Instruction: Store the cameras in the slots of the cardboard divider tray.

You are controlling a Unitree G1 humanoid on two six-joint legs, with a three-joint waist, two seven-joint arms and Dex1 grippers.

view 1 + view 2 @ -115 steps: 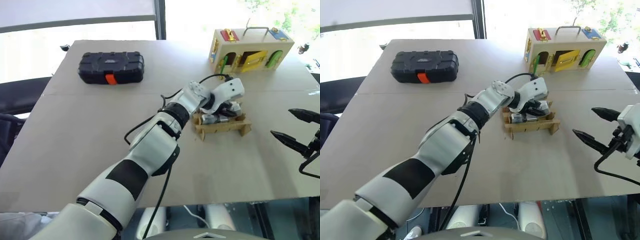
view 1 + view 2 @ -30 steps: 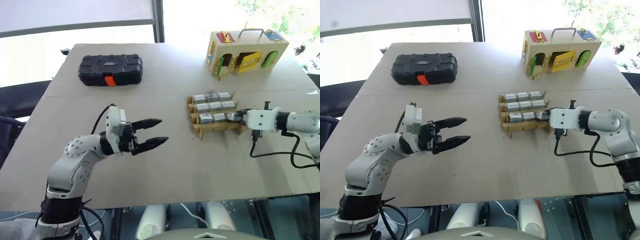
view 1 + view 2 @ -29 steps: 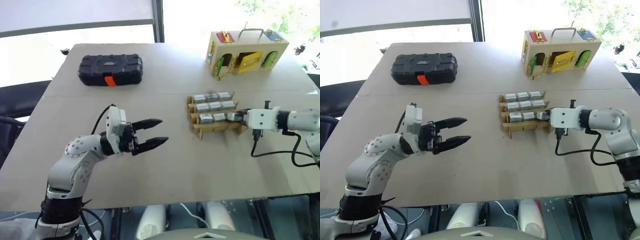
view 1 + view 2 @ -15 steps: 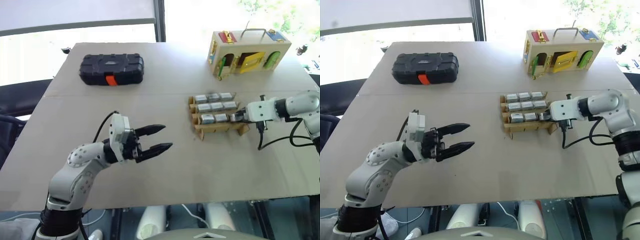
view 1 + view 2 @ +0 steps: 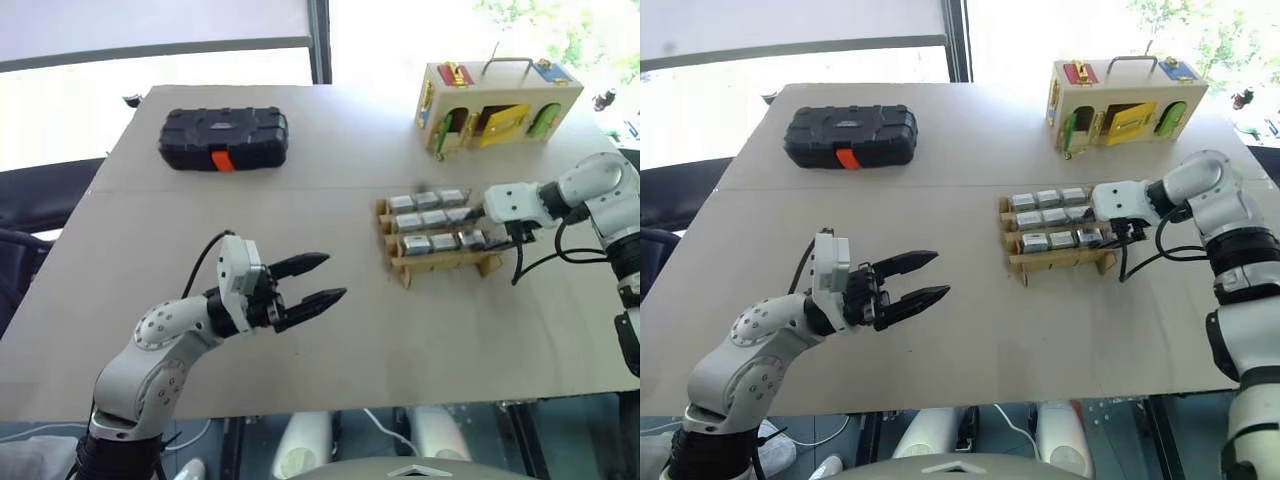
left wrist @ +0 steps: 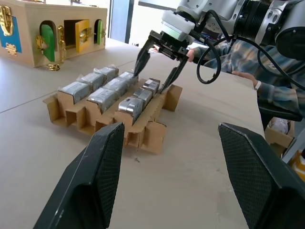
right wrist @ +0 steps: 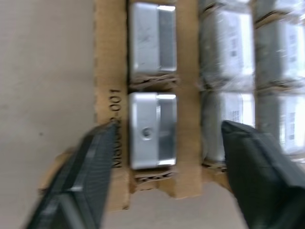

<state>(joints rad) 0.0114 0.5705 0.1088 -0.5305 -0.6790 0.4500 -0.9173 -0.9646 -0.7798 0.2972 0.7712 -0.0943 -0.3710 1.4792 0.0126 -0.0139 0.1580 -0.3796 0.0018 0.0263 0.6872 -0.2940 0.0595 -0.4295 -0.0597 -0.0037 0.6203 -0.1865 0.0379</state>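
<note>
The cardboard divider tray (image 5: 443, 262) stands right of the table's middle, with several silver-grey cameras (image 5: 433, 218) slotted in three rows. My right gripper (image 5: 480, 228) hangs open over the tray's right end. Its fingers (image 6: 143, 53) straddle the end camera (image 7: 152, 131) of the front row without touching it. That camera sits in its slot. My left gripper (image 5: 334, 277) hovers open and empty over the table's near left part, pointing toward the tray (image 6: 143, 129) from well short of it.
A black case with an orange latch (image 5: 223, 136) lies at the back left. A pale wooden box with coloured doors (image 5: 495, 95) stands at the back right, behind the tray. A person's plaid sleeve (image 6: 238, 55) shows beyond the table's right side.
My right gripper has opened and let go of the end camera, which stays in the front-row slot; its wrist has tilted downward over the tray. The left arm long since withdrew from the tray.
</note>
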